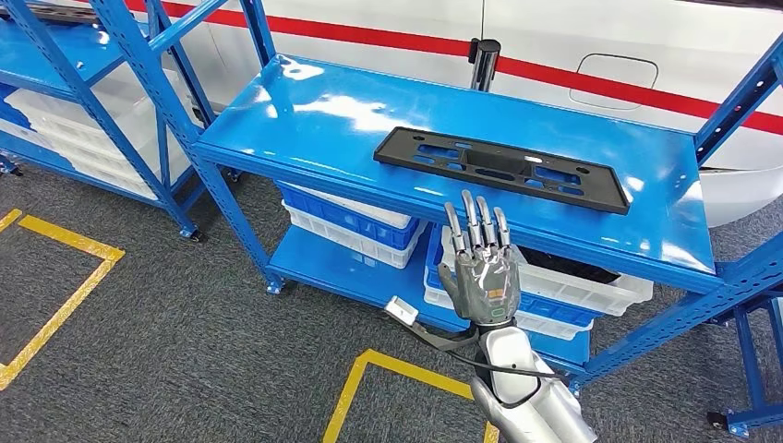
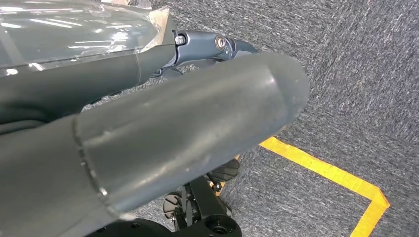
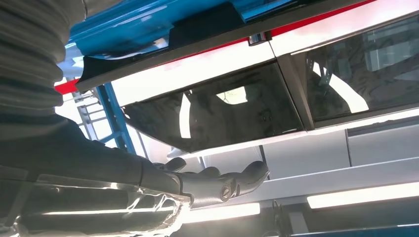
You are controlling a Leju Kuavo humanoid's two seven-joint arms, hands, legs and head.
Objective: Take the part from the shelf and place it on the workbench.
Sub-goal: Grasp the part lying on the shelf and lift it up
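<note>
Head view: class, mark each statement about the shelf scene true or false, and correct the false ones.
1. The black part lies flat on the top shelf. True.
2. The right hand grips the black part. False: it is open, fingers extended, in front of the shelf edge, holding nothing.
3. Crates sit on the lower shelf. True.
4. The floor markings are red. False: they are yellow.
5. The shelf frame is green. False: it is blue.

No readable text, label or number anywhere.
</note>
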